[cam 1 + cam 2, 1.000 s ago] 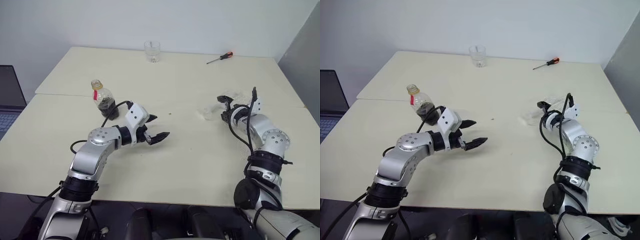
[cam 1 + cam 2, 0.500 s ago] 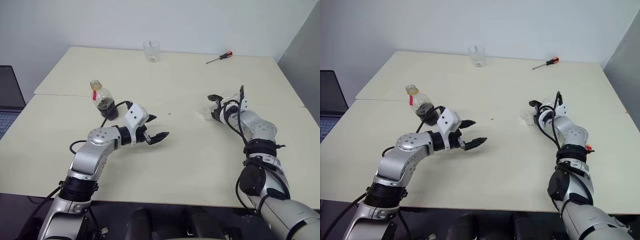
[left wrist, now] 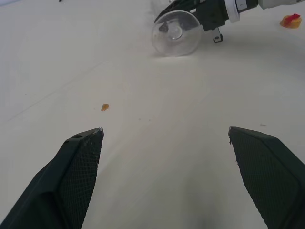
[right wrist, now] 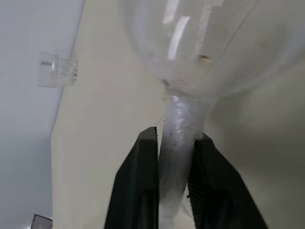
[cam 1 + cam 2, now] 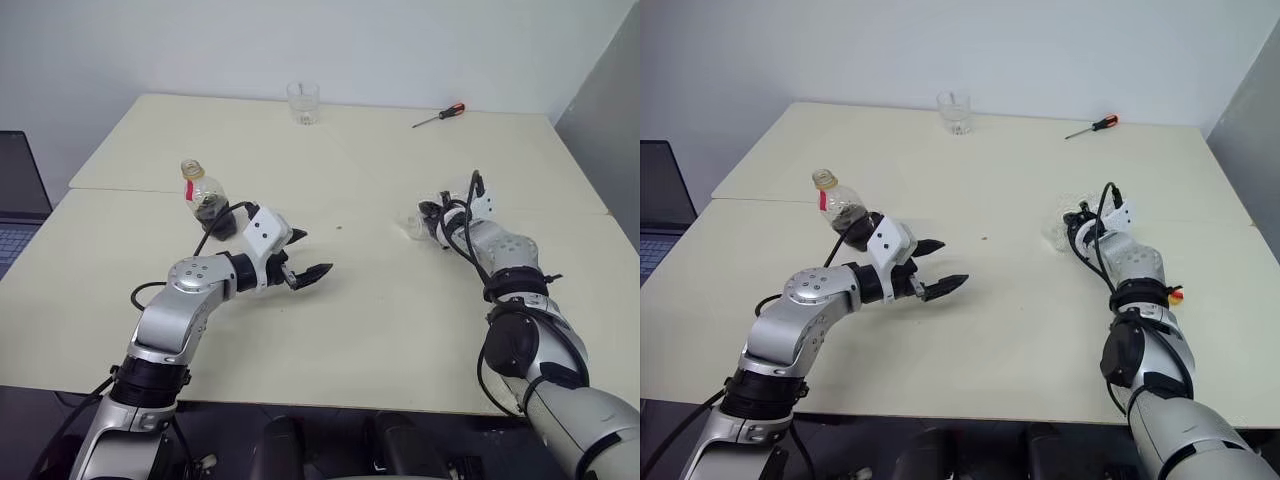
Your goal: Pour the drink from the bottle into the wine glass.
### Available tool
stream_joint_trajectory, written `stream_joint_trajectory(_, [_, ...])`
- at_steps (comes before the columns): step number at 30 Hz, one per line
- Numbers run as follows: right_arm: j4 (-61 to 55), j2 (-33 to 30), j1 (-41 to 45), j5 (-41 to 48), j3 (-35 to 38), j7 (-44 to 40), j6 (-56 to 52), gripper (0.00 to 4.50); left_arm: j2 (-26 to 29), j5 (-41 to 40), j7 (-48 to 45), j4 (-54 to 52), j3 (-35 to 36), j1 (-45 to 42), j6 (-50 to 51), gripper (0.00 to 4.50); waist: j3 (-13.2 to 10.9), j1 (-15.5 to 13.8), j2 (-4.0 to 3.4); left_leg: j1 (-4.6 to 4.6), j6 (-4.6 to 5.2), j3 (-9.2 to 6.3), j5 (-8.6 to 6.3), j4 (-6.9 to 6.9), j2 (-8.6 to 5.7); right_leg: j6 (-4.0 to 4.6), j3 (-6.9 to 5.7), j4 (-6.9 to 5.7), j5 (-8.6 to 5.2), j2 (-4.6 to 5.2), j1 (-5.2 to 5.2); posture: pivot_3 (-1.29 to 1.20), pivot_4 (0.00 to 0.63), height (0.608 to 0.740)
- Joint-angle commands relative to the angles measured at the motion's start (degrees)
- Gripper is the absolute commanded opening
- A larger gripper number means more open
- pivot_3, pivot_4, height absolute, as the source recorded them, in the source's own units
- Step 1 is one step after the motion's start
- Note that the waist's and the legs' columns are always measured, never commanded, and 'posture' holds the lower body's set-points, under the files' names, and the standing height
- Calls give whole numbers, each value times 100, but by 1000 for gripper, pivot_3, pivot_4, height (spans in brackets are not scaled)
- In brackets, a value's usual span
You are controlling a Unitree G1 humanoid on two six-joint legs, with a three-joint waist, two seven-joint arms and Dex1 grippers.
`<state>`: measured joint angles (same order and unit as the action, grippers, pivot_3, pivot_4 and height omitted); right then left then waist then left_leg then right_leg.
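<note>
The bottle (image 5: 205, 197) stands upright at the left of the table, with dark drink (image 5: 212, 212) in its lower part. My left gripper (image 5: 312, 253) hovers open to the right of it, nothing between its fingers (image 3: 81, 162). The wine glass (image 5: 417, 226) lies on its side at the right, its foot turned toward my left gripper. My right gripper (image 4: 176, 136) is shut on the glass's thin stem (image 4: 180, 119), just below the bowl (image 4: 209, 47).
A short clear tumbler (image 5: 303, 102) stands at the far edge, with a red-handled screwdriver (image 5: 440, 115) to its right. A small yellow and red object (image 5: 1177, 294) lies by my right forearm. A laptop (image 5: 15, 200) sits off the table's left side.
My right gripper has moved forward and left to the lying wine glass, rolled its wrist and shut on the stem. The left gripper has stayed where it was, open.
</note>
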<state>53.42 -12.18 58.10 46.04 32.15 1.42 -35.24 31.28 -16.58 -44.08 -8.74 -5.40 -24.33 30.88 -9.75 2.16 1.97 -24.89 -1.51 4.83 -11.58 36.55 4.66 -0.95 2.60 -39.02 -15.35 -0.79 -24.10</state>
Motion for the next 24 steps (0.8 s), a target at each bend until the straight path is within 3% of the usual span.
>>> stream_joint_trajectory(1, [-1011,70,71,-279,-403,-329,126,165,83,29,93,-266,146,9,-19,4500,-3,-6,-4,-1,0,0,0,0,0,0,0,0,0,0,-1,0,150,740])
stream_joint_trajectory(8, [-3539,802,-800,-1072,-1700,-786,792,165,322,-42,100,-462,339,407,58,4500,-8,11,-14,-3,-2,-3,0,-30,5,1,5,2,-1,0,-17,0,150,740])
stream_joint_trajectory(11, [-3892,1117,-1410,-1968,-2793,-1265,1596,165,488,-64,87,-526,459,611,87,4500,-6,19,-12,3,-3,-5,0,-45,9,11,1,3,-7,-2,-19,0,150,740])
stream_joint_trajectory(13, [-3696,1315,-1678,-2668,-3503,-1626,2496,165,561,-84,74,-576,508,705,131,4500,-6,31,-12,4,-3,-4,0,-47,8,16,0,-1,-10,-2,-22,0,150,740])
stream_joint_trajectory(16, [-3014,1630,-1771,-3220,-3914,-1877,3492,165,644,-95,89,-687,553,826,210,4500,-7,36,-12,3,-4,-3,1,-43,4,16,-1,-6,-10,0,-25,0,150,740])
stream_joint_trajectory(24, [-1174,2107,-1369,-3705,-3833,-1827,4872,164,839,-382,127,-1220,1108,1440,466,4500,-3,-11,-5,4,-8,-5,4,-35,3,17,-11,-5,-9,12,-16,0,150,740])
